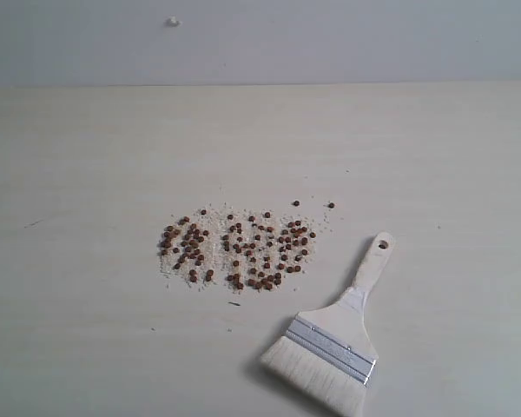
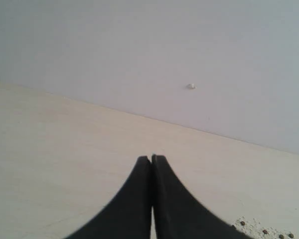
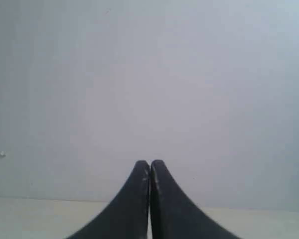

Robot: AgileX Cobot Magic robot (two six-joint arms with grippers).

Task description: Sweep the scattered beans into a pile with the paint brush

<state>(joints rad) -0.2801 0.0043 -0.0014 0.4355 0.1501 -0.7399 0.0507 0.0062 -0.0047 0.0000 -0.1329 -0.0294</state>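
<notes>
Reddish-brown beans (image 1: 239, 248) lie scattered with whitish crumbs in a loose spread at the middle of the pale table; no compact pile shows. The paint brush (image 1: 339, 334) lies flat to their right and nearer the front, its handle hole (image 1: 383, 245) pointing away and its white bristles (image 1: 313, 382) at the front edge. Neither arm appears in the exterior view. My left gripper (image 2: 151, 158) is shut and empty above bare table, with a few beans (image 2: 265, 231) at the edge of its view. My right gripper (image 3: 150, 163) is shut and empty, facing the grey wall.
Two stray beans (image 1: 313, 204) sit apart behind the main spread. A small white knob (image 1: 173, 22) sticks out of the grey back wall (image 1: 373, 39). The table's far edge (image 1: 260, 84) meets that wall.
</notes>
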